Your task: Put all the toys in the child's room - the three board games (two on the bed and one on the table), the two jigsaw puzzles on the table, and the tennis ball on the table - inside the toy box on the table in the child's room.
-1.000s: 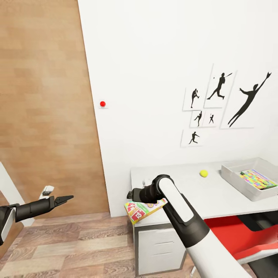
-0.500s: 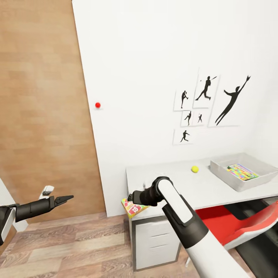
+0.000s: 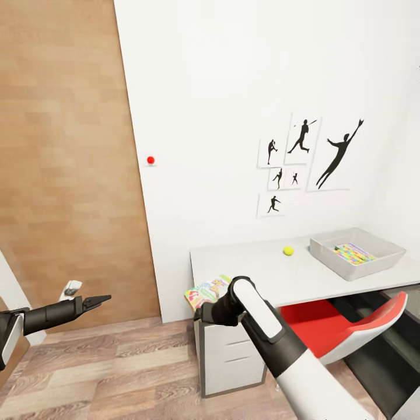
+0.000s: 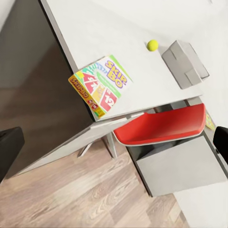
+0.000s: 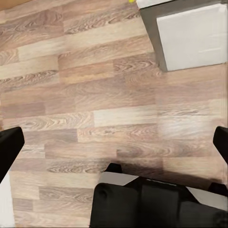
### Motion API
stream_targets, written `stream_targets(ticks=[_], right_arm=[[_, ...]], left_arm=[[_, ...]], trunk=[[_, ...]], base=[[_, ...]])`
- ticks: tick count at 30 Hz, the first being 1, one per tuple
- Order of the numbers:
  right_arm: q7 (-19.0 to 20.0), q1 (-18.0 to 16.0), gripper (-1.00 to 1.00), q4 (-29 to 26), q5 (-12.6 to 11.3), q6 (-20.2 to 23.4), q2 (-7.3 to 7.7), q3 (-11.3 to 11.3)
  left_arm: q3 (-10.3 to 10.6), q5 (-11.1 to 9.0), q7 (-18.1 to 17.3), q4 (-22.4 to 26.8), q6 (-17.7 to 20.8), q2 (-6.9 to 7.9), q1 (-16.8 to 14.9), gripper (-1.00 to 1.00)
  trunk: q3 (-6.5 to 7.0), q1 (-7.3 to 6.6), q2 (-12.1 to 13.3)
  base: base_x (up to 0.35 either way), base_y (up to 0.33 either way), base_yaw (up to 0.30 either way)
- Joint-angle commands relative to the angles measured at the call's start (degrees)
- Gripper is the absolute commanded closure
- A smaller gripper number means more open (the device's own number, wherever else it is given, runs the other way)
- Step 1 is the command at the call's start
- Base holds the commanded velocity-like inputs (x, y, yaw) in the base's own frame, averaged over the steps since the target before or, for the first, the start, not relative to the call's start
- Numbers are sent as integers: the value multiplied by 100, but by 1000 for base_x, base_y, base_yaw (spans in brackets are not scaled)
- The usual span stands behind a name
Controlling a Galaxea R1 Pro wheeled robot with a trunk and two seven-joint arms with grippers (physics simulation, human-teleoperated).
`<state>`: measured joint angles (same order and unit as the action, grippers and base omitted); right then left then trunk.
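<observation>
The SKIP-BO board game [image 3: 207, 290] [image 4: 100, 84] lies flat on the near left corner of the table [image 3: 245, 262] [image 4: 95, 28], jutting over the edge. The tennis ball [image 3: 288, 250] [image 4: 152, 45] rests further along the table. Beyond it stands the grey toy box [image 3: 326, 252] [image 4: 185, 59] with a jigsaw puzzle [image 3: 354, 254] inside. My right gripper [image 3: 201, 314] [image 5: 114, 145] hangs open just below the table's corner, under the game, with only floor between its fingers. My left gripper [image 3: 99, 301] [image 4: 115, 147] is open and empty, far off to the left.
A grey drawer cabinet [image 3: 230, 356] [image 5: 190, 33] stands under the table's left end. A red chair [image 3: 344, 326] [image 4: 161, 128] is tucked under the middle. A wood-panelled wall [image 3: 64, 175] lies to the left, with wooden floor [image 3: 116, 373] before it.
The view has shifted. The SKIP-BO game still lies on the table's corner, and my right gripper has dropped below the edge. The left arm has not moved.
</observation>
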<state>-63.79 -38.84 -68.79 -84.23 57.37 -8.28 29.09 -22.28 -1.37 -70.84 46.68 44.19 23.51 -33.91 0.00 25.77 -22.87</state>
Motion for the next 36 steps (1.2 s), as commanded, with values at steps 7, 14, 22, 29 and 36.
stream_targets(ticks=[7, 14, 22, 29, 36], right_arm=[[47, 102, -100, 1739, -19, -147, -8, 242], [784, 162, -100, 2532, 217, -978, 73, 442], [2413, 374, -100, 2860, 2012, -2249, 127, 510], [3925, 545, -100, 3242, 2591, -2648, 295, 496], [4210, 560, -100, 3340, 2649, -2744, 352, 493]], left_arm=[[-4, -13, -7, -1, 61, 1, -2, -100], [-4, -13, 3, -1, 62, -2, -2, -100], [-15, -13, 9, -3, 62, 4, -2, -100], [-18, -14, 13, -2, 63, 4, -2, -100], [-13, -17, 26, -2, 62, 4, -2, -100]], trunk=[[-1, 2, -5], [-1, 2, -5], [-1, 2, -5], [-1, 2, -5], [-1, 2, -5]], base=[[-9, 0, 0], [0, 0, 0], [0, 0, 0], [0, 0, 0], [0, 0, 0]])
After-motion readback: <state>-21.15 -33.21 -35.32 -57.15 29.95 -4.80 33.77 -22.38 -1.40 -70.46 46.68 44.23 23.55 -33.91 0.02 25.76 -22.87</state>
